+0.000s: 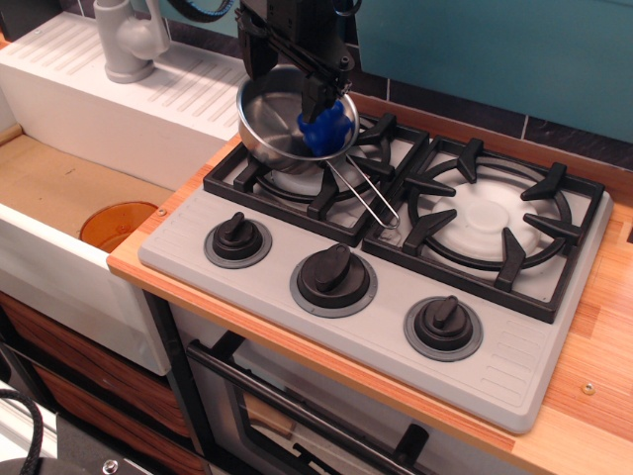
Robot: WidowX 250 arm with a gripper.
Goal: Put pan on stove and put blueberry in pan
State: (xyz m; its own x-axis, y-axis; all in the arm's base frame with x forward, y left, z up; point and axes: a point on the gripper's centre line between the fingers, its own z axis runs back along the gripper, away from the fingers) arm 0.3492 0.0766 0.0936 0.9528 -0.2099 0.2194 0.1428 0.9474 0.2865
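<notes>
White faucet (127, 40), sink (59, 188), perhaps an orange plate (117, 224) inside.
</notes>
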